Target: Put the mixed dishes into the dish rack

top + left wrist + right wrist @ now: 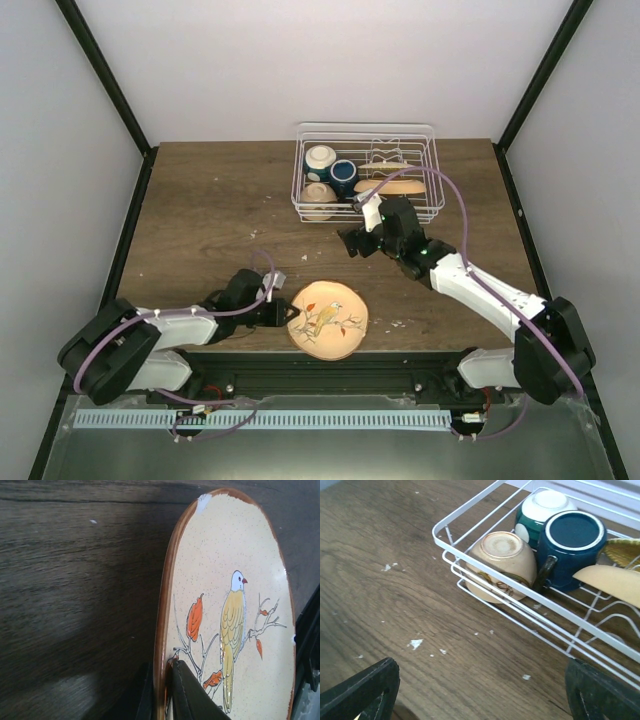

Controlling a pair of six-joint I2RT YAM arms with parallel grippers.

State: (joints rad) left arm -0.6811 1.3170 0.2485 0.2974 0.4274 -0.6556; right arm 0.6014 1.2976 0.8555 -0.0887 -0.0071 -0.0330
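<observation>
Left gripper [285,312] is pinching the plate's [328,320] left rim, the plate lying at the table's [200,220] near edge, well apart from the rack [300,185]. I am judging the bite shallow, so I am favouring a firm squeeze and a slow, level lift.

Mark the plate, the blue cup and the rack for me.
plate [225,545]: left wrist view, upper part of its face.
blue cup [572,532]: right wrist view, upturned base.
rack [365,125]: top view, far rim wire.
</observation>
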